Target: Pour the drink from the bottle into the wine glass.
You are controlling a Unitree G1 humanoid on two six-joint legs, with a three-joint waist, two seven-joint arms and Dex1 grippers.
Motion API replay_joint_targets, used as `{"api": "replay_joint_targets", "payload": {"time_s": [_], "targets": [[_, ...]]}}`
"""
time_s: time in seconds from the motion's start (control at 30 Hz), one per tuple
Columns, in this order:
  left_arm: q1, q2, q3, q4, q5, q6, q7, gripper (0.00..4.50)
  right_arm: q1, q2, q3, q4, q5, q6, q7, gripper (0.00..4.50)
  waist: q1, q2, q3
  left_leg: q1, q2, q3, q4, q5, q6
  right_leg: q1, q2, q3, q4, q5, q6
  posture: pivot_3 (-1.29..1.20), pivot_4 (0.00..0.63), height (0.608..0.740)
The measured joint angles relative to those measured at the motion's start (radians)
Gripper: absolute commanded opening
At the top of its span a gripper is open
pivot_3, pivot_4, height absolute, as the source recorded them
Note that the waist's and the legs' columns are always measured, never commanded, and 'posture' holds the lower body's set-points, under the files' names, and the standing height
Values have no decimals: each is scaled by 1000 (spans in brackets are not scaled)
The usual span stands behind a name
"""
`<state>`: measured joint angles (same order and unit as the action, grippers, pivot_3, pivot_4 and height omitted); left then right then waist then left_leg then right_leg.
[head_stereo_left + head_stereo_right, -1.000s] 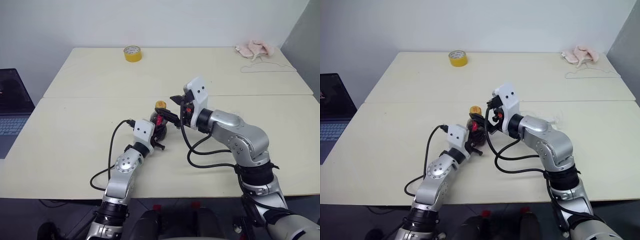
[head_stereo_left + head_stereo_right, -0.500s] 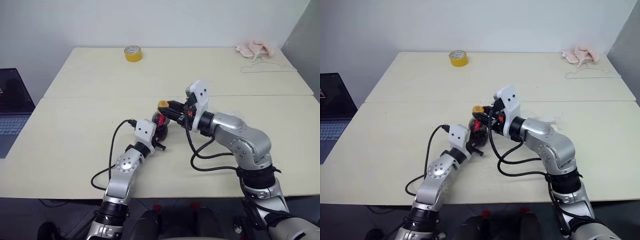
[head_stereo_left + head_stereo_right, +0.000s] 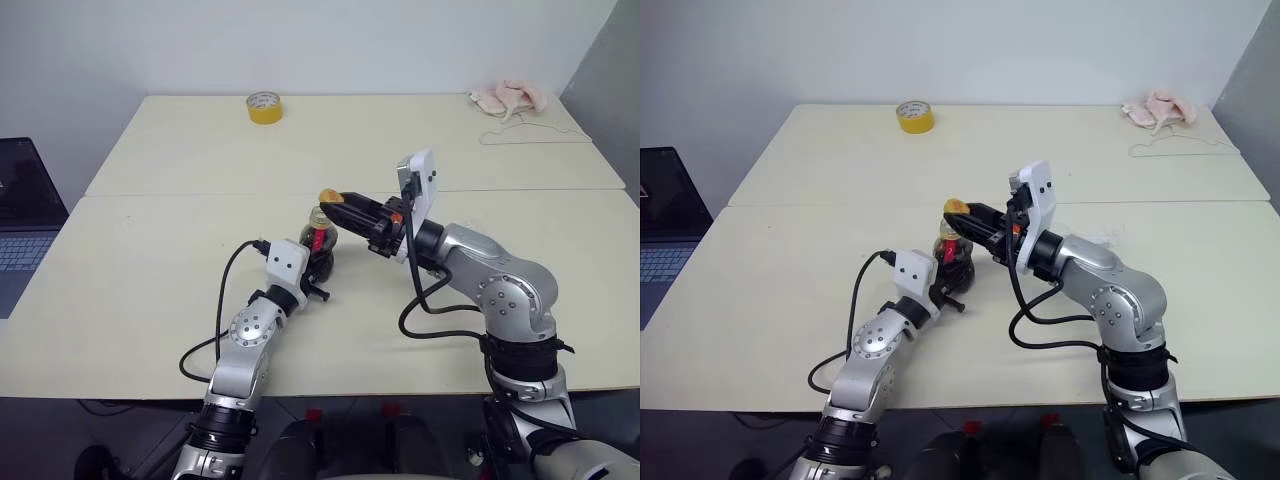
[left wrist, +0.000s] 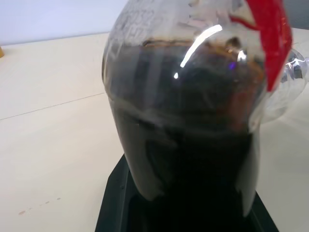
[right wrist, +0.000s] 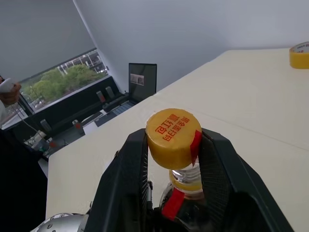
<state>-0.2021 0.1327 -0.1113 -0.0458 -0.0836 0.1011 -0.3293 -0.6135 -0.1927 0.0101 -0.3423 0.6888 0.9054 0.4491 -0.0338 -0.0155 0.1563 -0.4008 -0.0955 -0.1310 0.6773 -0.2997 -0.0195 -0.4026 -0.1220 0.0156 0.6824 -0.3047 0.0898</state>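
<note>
The place looked like an office or a lab room. Two plain tables (image 3: pixel 200 160) were pushed together against a bare white wall (image 3: pixel 300 40). A laptop (image 3: pixel 25 215) was seen at the side, and a tape roll (image 3: pixel 265 106) lay on the far table.

Head stereo pair looking down over table (image 3: pixel 150 260), wrist cameras close on bottle (image 5: pixel 181 193)
</note>
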Motion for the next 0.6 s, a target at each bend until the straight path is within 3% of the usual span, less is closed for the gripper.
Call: {"api": "replay_joint_targets", "payload": {"time_s": [0.33,0.6], "targets": [[-94,39,225,120,-5,-157,148,740,7,-261,-205,300,-166,-183,-28,1203,3,0,0,0,0,2,0,0,0,1,0,0,0,0,0,0,150,740],[-132,74,329,292,-15,-283,196,740,14,-316,-364,524,-240,-335,-124,1203,2,-1,0,-1,0,2,0,0,0,0,-1,1,0,0,0,0,150,740]]}}
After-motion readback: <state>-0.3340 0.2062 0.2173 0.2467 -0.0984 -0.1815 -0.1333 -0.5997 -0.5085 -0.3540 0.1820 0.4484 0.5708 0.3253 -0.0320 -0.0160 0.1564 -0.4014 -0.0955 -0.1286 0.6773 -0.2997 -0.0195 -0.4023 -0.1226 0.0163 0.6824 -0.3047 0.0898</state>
